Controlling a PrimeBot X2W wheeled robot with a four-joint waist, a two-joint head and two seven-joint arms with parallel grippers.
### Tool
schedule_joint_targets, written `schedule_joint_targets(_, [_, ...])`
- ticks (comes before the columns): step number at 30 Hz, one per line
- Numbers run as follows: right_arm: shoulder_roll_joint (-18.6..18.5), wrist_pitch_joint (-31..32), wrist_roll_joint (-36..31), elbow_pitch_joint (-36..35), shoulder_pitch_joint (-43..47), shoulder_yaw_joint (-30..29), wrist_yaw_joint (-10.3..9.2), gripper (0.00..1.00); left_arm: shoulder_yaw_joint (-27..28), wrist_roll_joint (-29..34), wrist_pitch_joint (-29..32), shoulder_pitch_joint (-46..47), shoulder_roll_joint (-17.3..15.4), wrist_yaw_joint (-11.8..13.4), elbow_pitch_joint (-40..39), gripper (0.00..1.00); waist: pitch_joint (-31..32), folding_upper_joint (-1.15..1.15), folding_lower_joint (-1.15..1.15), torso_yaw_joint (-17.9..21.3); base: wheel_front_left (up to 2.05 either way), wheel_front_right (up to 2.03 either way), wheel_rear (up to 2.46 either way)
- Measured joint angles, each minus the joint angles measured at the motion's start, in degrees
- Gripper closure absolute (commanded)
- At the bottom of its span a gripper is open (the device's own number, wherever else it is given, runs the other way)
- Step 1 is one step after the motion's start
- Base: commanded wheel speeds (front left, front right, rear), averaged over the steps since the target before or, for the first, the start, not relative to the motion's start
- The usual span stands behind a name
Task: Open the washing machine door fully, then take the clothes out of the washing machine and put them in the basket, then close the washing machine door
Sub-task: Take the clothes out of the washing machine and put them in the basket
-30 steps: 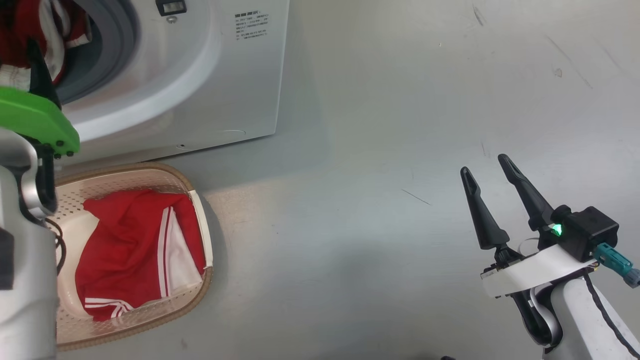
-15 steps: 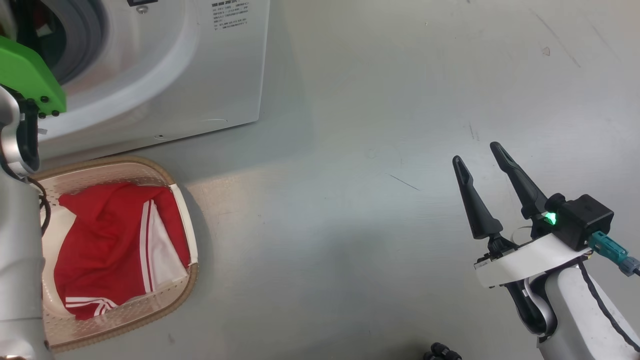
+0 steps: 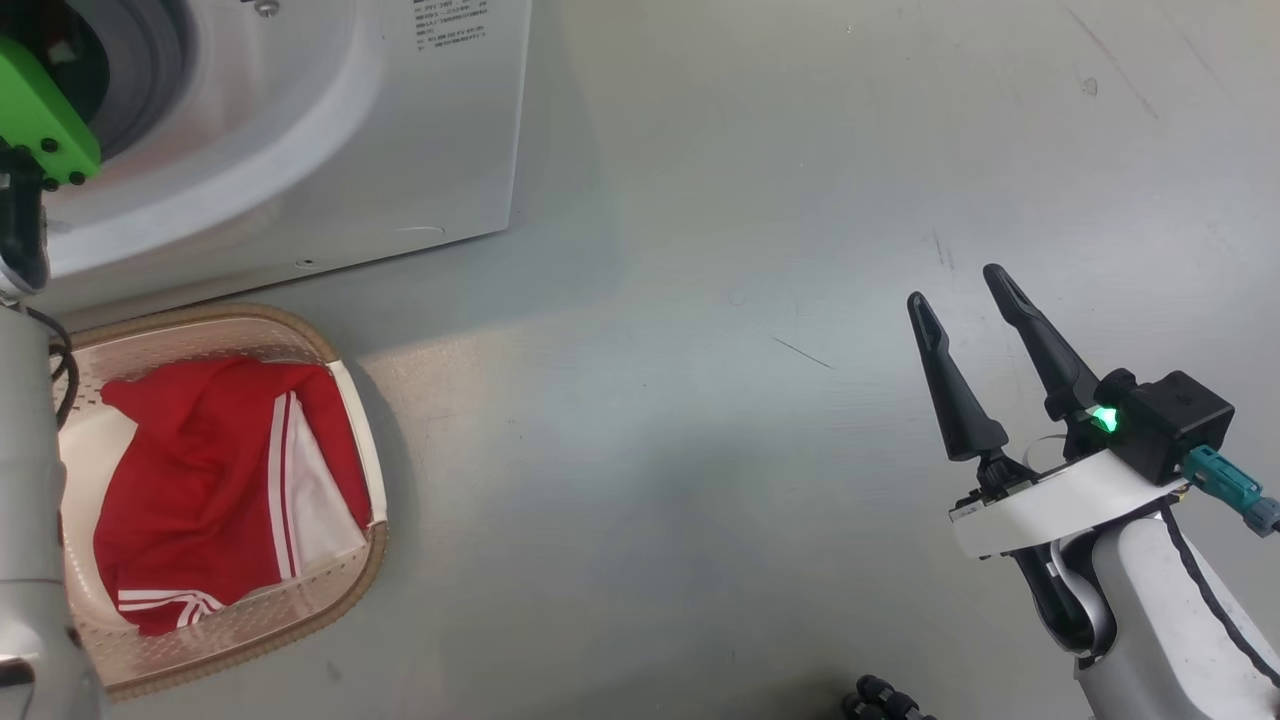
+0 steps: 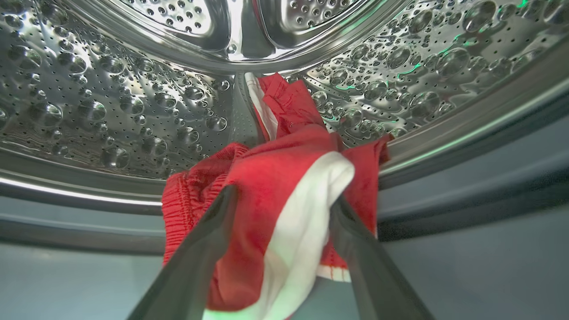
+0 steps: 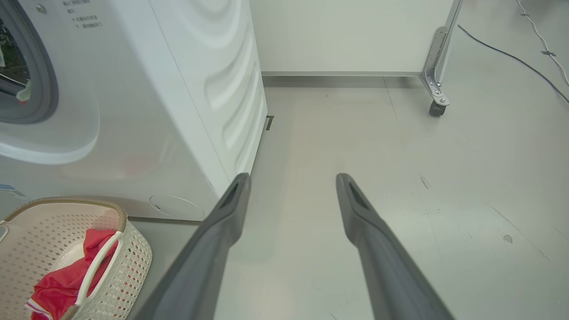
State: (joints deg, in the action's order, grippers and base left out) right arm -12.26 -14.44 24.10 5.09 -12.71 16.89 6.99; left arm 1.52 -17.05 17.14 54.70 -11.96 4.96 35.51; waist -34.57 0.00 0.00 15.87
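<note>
Left jaws spread astride clothes (image 4: 266,178) | right jaws spread above floor (image 3: 700,420)

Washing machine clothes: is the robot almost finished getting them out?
Partly done. One red garment already lies in the basket. The left gripper, open, straddles a second garment at the mouth of the drum, not yet gripped. Left: grab it, drop it in the basket, then close the door.

basket (image 3: 378,560) on floor (image 3: 700,450) before washing machine (image 3: 400,130), clothes (image 3: 200,480) in it, garment (image 4: 266,186) in drum (image 4: 111,111) between left tool (image 4: 283,195) fingers (image 4: 200,258), right tool (image 3: 953,285) well right
</note>
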Motion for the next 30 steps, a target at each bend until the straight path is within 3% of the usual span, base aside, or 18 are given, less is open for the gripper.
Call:
schedule_joint_targets(8, [0.0, 0.0, 0.1, 0.0, -0.3, 0.0, 0.00, 0.00, 1.5, 0.0, 0.5, 2.4, -0.2, 0.5, 3.4, 0.00, -0.6, 0.00, 0.00, 0.4, 0.00, 0.00, 0.00])
schedule_joint_targets(9, [0.0, 0.0, 0.1, 0.0, -0.4, 0.0, 0.00, 0.00, 1.8, -0.1, 0.4, 2.8, -0.2, 0.5, 4.1, 0.07, -0.8, 0.00, 0.00, 0.4, 0.00, 0.00, 0.00])
schedule_joint_targets(10, [0.0, 0.0, 0.1, 0.0, -0.6, 0.0, 0.00, 0.00, 1.9, -0.1, 0.4, 3.1, -0.2, 0.6, 4.8, 1.00, -0.9, 0.00, 0.00, 0.5, 0.00, 0.00, 0.00])
schedule_joint_targets(19, [0.0, 0.0, 0.1, 0.1, -1.0, -0.2, 0.00, 0.00, 1.7, 0.0, -2.2, 4.0, -0.2, 0.8, 6.7, 1.00, -0.8, 0.00, 0.00, 0.3, 0.00, 0.00, 0.00])
schedule_joint_targets(30, [0.2, 0.0, 0.1, 1.1, -1.3, -1.0, 0.00, 0.00, 0.4, 0.6, -9.9, 3.2, -0.1, -0.3, 9.8, 1.00, 2.3, 0.00, 0.00, -0.8, 0.00, 0.00, 0.00])
